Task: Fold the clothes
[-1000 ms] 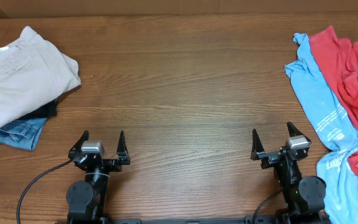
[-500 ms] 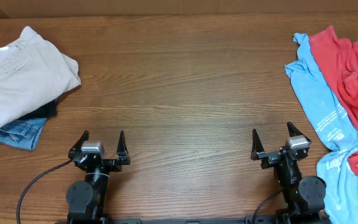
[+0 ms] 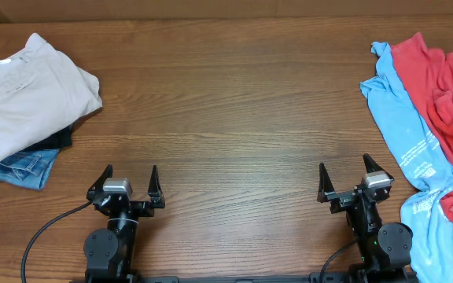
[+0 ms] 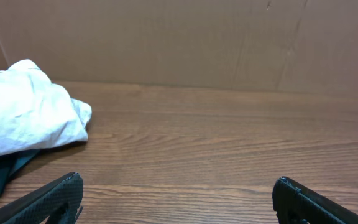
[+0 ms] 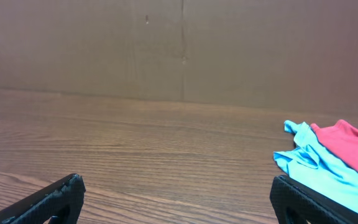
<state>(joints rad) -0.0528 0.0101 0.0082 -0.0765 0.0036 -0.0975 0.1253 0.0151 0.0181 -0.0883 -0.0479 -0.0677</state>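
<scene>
**Two idle arms, unfolded shirts at far right**

No change from a second ago. At the near edge of the table [image 3: 226,94], left gripper [image 3: 130,169] and right gripper [image 3: 344,163], jaws spread wide, grasping nothing. Far right: one sky-blue T-shirt [image 3: 403,134] crumpled against bunched red T-shirts [image 3: 447,86], number unclear. Seen most fully from overhead; just the far corner in the right wrist view. Far left: three folded garments, beige trousers [image 3: 30,94] over something dark [image 3: 61,140] and jeans [image 3: 18,167]. Cardboard wall [image 4: 166,37] mostly in wrist views.
</scene>
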